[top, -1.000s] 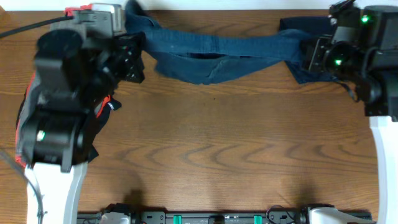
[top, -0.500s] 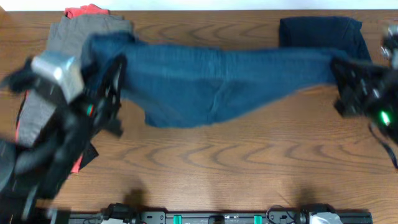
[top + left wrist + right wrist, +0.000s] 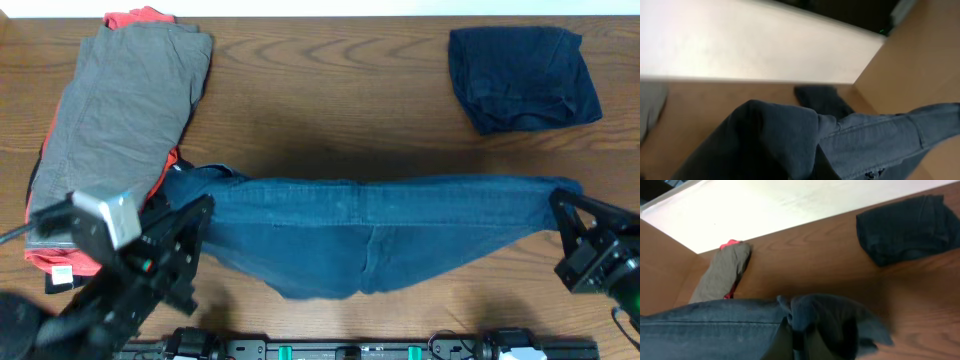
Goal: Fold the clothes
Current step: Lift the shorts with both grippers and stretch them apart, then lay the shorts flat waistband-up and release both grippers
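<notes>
The dark navy-blue shorts [image 3: 370, 235] hang stretched between my two grippers above the front of the table, waistband on top, the middle sagging. My left gripper [image 3: 178, 215] is shut on the shorts' left end; in the left wrist view the blue fabric [image 3: 790, 145] bunches over the jaws and hides them. My right gripper [image 3: 562, 205] is shut on the right end; its fingers [image 3: 802, 340] pinch bunched blue cloth [image 3: 715, 325].
A stack of grey [image 3: 125, 100], red-orange [image 3: 135, 17] and black garments lies at the back left. A folded navy garment [image 3: 522, 76] lies at the back right, also in the right wrist view [image 3: 905, 227]. Bare wood table [image 3: 330, 90] lies between.
Both arms have pulled the shorts from the back of the table toward the front edge, keeping them stretched. The garment piles now show uncovered.
</notes>
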